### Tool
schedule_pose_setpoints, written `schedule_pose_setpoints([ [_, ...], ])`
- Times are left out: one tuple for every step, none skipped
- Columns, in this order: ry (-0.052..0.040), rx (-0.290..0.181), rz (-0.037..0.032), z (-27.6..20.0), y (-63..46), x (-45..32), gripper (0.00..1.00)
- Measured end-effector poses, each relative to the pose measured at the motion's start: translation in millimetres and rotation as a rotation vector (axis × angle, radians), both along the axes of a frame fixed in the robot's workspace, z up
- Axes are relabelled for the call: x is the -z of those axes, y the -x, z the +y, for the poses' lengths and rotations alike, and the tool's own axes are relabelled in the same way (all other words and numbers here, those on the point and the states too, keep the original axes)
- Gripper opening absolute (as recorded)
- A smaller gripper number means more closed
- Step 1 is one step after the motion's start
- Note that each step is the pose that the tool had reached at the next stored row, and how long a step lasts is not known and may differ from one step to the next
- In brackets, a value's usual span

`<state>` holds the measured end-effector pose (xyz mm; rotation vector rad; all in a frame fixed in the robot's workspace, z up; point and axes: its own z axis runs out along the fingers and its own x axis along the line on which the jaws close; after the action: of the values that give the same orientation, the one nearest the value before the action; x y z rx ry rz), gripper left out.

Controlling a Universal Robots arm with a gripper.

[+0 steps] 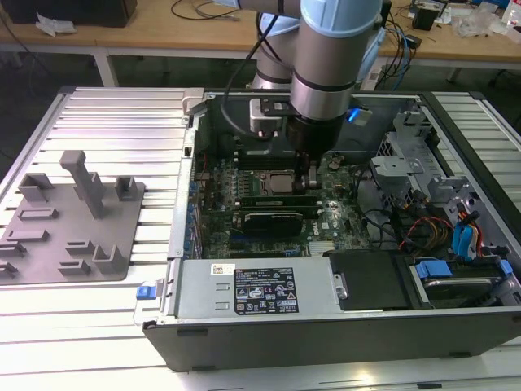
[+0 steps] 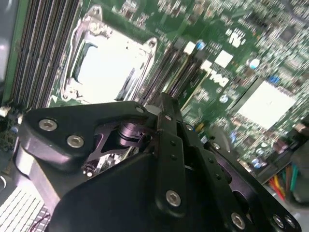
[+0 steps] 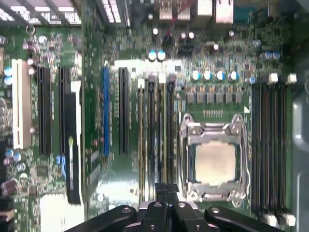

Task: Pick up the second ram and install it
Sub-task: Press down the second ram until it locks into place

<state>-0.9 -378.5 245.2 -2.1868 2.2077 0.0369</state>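
A pale blue and grey robot arm reaches into the open grey metal computer case [image 1: 175,269] at the centre of the exterior view. Its black metal gripper [image 1: 310,181] is lowered onto the green motherboard [image 1: 338,220], just beside the silver square processor socket [image 3: 215,162]. In both wrist views the black fingers [image 3: 166,193] are drawn together with hardly a gap, their tips over the row of long black memory slots [image 3: 145,135] next to the socket.

The second ram [image 3: 166,135], a narrow green circuit-board stick, appears to stand edge-on in the slot under the fingertips. Whether the fingers pinch it or only bear on its top edge cannot be told.

Such a stick is likely light, stiff and thin, and brittle if bent. It is best held flat-sided near the middle of its long upper edge, clear of the chips.
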Motion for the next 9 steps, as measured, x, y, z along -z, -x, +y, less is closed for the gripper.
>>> schedule_pose_setpoints([
  [0.0003, 0.000, 0.0000, 0.0, -3.4, 0.0, 0.08],
  [0.0007, 0.000, 0.0000, 0.0, -5.8, 0.0, 0.08],
  [0.0018, 0.000, 0.0000, 0.0, -10.8, 0.1, 0.08],
  [0.0029, 0.000, 0.0000, 0.0, -14.8, 0.1, 0.08],
  [0.0035, 0.000, 0.0001, 0.0, -16.7, 0.1, 0.08],
  [0.0046, 0.000, 0.0000, 0.0, -17.3, 0.1, 0.08],
  [0.0043, 0.000, -0.0001, 0.1, -17.4, 1.0, 0.08],
  [0.0048, 0.000, 0.0001, 0.0, -18.6, 2.7, 0.08],
  [0.0048, 0.000, 0.0000, 0.1, -19.7, 3.4, 0.08],
])
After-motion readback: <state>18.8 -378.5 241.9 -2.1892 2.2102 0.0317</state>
